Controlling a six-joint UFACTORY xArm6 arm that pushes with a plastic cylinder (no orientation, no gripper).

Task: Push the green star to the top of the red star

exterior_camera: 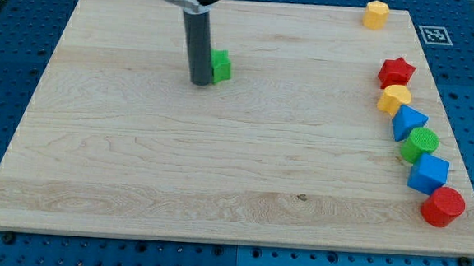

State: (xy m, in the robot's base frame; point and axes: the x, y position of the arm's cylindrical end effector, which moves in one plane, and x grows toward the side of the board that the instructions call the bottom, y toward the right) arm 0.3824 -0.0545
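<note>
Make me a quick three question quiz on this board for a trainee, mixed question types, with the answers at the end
1. True or false: my tip is at the view's left side of the green star, right against it.
2. Multiple choice: which block sits nearest the red star? A) yellow hexagonal block B) yellow rounded block C) red cylinder
3. Fill in: to reach the red star, the green star must travel toward the view's ____.

Key: 1 true; 2 B; 3 right
</note>
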